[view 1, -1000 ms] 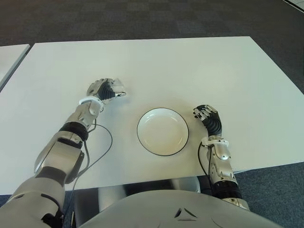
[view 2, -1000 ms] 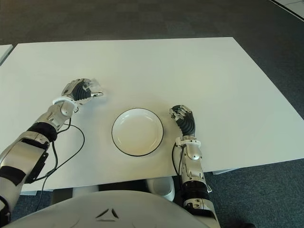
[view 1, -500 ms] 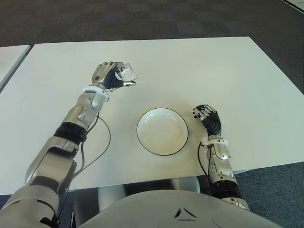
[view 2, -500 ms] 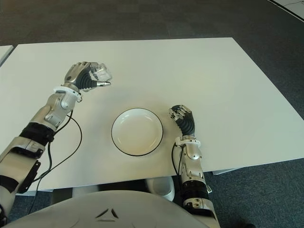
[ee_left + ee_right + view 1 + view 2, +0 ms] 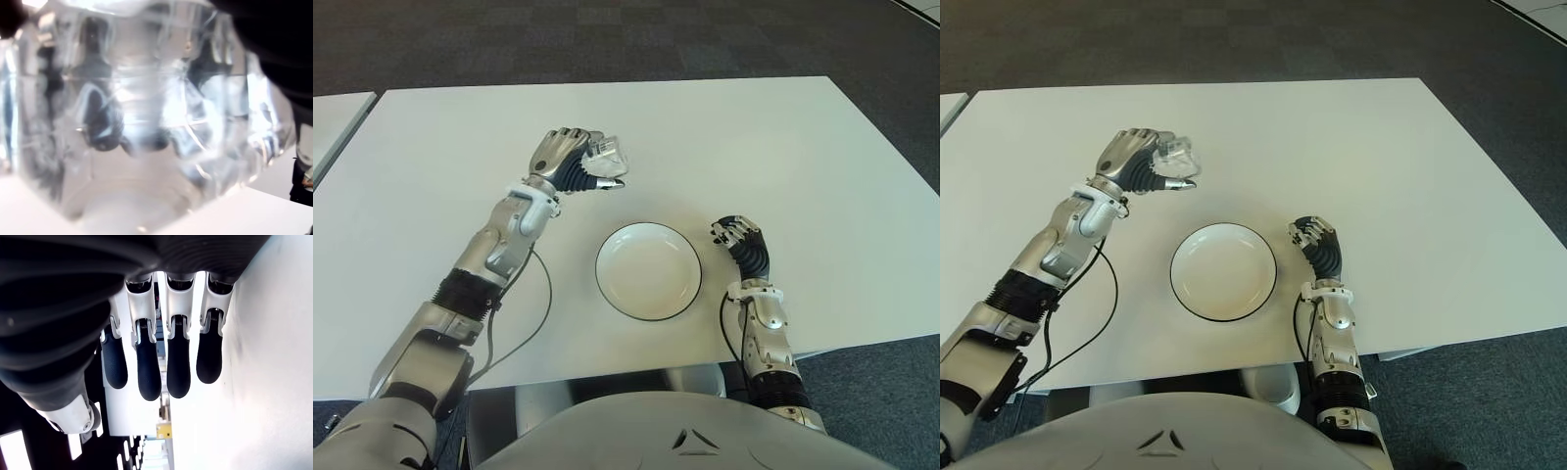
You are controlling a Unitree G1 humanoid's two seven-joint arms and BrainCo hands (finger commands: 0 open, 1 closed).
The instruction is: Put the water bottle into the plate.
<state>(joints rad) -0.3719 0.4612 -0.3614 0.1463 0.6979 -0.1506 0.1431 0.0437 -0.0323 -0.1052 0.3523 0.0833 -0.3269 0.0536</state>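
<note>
One clear plastic water bottle [image 5: 604, 159] is gripped in the left hand [image 5: 570, 162], lifted above the white tabletop [image 5: 783, 147]. The carry step is under way; next it must travel over the round white black-rimmed plate [image 5: 648, 271] and lower. The right hand [image 5: 742, 242] shows just right of the plate, fingers [image 5: 178, 364] loosely curled, holding nothing.

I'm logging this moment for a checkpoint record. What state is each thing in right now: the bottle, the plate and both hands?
water bottle: gripped in the left hand, held off the table, not yet over the plate.
plate: empty, upright on the table.
left hand: shut on the bottle, raised on the far left side of the plate.
right hand: holds nothing, fingers relaxed, to the right of the plate.
</note>
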